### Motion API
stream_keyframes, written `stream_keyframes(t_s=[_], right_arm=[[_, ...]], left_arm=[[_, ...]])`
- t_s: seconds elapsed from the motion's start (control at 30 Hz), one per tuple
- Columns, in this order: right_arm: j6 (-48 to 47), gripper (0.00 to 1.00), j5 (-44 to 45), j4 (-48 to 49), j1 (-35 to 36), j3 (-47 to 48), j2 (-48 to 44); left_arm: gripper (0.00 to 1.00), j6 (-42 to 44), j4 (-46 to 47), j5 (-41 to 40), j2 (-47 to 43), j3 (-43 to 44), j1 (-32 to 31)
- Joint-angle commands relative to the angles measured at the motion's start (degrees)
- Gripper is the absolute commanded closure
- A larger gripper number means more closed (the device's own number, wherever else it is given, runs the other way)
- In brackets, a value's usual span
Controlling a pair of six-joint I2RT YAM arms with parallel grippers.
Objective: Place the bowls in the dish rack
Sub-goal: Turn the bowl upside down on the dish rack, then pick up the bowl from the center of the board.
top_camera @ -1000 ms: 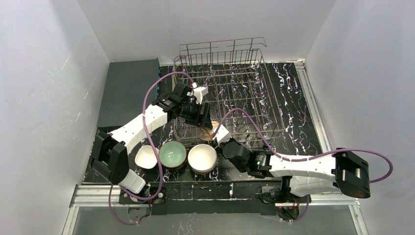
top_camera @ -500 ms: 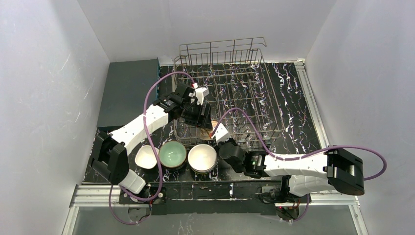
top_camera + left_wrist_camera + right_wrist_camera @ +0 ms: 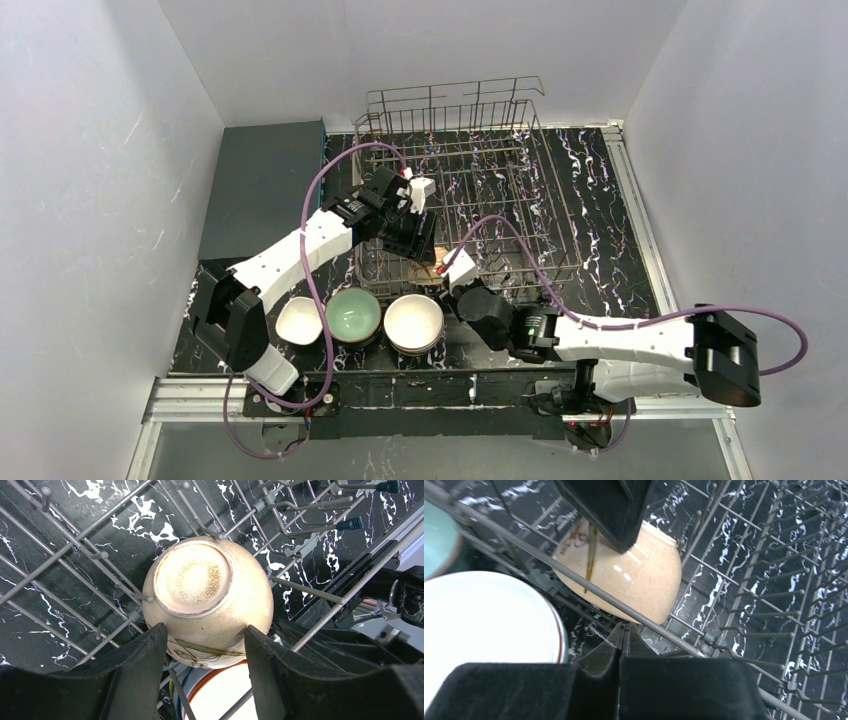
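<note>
Your left gripper (image 3: 205,632) hangs over the near-left corner of the silver wire dish rack (image 3: 450,105). Its black fingers (image 3: 135,670) stand apart on either side of a round peach-tan bowl (image 3: 200,580), which lies upside down among the tines. Whether they press it, you cannot tell. Your right gripper (image 3: 623,630), clenched on nothing, sits just outside the rack's near wall, beside a white bowl (image 3: 484,615).

Bright, even overhead light, soft shadows, small glints on the tan bowl (image 3: 651,587).
</note>
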Motion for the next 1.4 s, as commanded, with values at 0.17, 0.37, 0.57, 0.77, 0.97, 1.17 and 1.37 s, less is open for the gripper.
stream_keyframes(t_s=[0.17,0.37,0.57,0.77,0.97,1.17,1.37], right_arm=[[2.7,0.99,-12.9,-4.8,-0.1,1.8,-10.5],[5.9,0.95,-12.0,-7.2,-0.1,2.0,-14.3],[8.2,0.86,-12.0,-9.8,-0.1,3.4,-14.5],[9.8,0.76,-13.4,-10.1,-0.1,4.0,-14.8],[9.8,0.7,-13.5,-10.4,-0.2,5.1,-15.3],[9.5,0.68,-14.3,-10.3,-0.1,6.3,-15.0],[9.6,0.66,-15.2,-9.7,-0.2,7.1,-14.5]], left_arm=[[0.44,2.7,-5.3,-8.4,1.3,1.0,-0.6],[0.36,2.0,-4.8,-8.4,-1.6,4.2,-0.6],[0.3,0.1,-3.7,-8.0,-4.0,8.3,-0.6],[0.26,-0.9,-1.3,-8.8,-9.4,7.6,-0.6],[0.2,-1.9,1.3,-10.4,-18.6,1.5,-0.5],[0.16,-5.2,0.3,-11.7,-29.4,-7.0,-0.4],[0.15,-11.3,-5.7,-19.3,-39.5,-15.6,-0.3]])
